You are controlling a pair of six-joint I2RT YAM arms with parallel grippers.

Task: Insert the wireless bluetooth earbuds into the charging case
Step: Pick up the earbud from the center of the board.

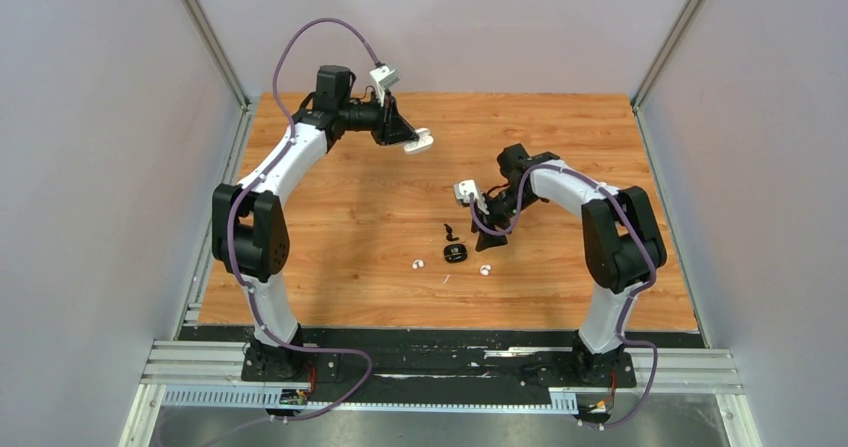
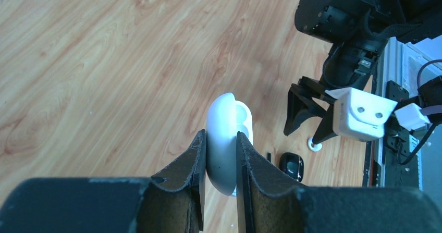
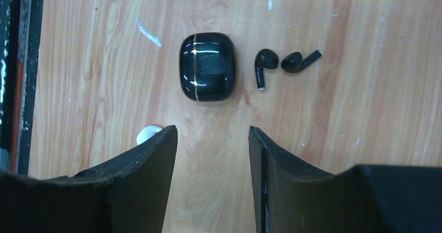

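Black earbuds (image 3: pixel 267 60) lie just beyond the parted right end effector (image 3: pixel 212 131)

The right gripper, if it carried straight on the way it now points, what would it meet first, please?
Most likely the black charging case: it lies closed on the table straight ahead of the open right gripper. Depth is unclear, so it might touch bare wood just short of it.

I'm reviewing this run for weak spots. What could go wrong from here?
The white case is pinched edgewise in the left gripper above the table and could slip out. The open right gripper hangs close to a white earbud and black case; lowering might knock them away.
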